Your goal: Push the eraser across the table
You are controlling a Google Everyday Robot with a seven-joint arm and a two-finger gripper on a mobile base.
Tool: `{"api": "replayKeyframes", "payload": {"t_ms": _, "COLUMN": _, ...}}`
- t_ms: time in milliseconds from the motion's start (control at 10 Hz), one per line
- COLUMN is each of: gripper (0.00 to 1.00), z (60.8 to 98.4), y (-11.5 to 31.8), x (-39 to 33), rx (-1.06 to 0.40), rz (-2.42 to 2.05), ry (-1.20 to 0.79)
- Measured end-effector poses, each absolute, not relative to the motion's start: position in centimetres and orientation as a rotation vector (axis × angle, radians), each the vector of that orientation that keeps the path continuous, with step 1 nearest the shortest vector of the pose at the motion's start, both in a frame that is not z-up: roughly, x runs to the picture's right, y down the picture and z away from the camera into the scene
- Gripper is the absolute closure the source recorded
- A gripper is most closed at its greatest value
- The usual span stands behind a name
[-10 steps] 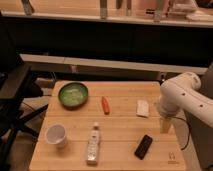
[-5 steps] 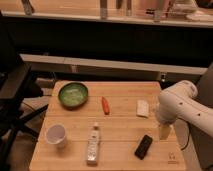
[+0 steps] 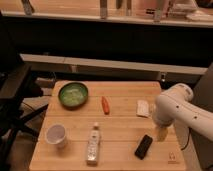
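Dark wall panels and a pale ledge with a few upright objects fill the background, and a black chair (image 3: 15, 95) stands off the left side as the camera sees it. In front of them is a square, light wooden counter (image 3: 120, 127) made of plank strips, with a small dark mark (image 3: 172, 157) at its near right corner.

The eraser (image 3: 144, 146), a flat black block, lies on the counter close to the near edge and toward the right corner. Its long side is steeply tilted from that edge. The claw (image 3: 161, 133) hangs just beside the eraser's far right end, pointing down over the counter's right edge. It is spread wide with nothing between its fingers, and it does not touch the eraser. The white arm (image 3: 175, 107) that carries it bends in from beyond the right edge.

A small white block (image 3: 143, 108) lies near the right edge, farther back than the eraser and apart from it. A green bowl (image 3: 73, 94) sits at the far left corner. A small red object (image 3: 105, 105) lies near the middle, just right of the bowl. A white cup (image 3: 56, 135) stands upright by the near left corner. A white bottle (image 3: 93, 145) lies flat along the near edge, between the cup and the eraser, with its cap toward the far edge.
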State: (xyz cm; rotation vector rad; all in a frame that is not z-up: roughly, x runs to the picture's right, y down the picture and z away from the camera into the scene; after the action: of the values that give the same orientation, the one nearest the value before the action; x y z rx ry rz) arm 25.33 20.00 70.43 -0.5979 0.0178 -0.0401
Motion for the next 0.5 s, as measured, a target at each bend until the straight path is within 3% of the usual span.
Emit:
{"api": "replayKeyframes", "payload": {"t_ms": 400, "gripper": 0.26, "z": 70.79, "y": 21.13, "x": 25.03, "rx": -0.599, "rz": -0.055, "ry": 0.008}}
{"api": "replayKeyframes", "payload": {"t_ms": 500, "gripper": 0.22, "z": 70.86, "y": 21.44, "x": 25.0, "rx": -0.599, "rz": -0.058, "ry": 0.005}}
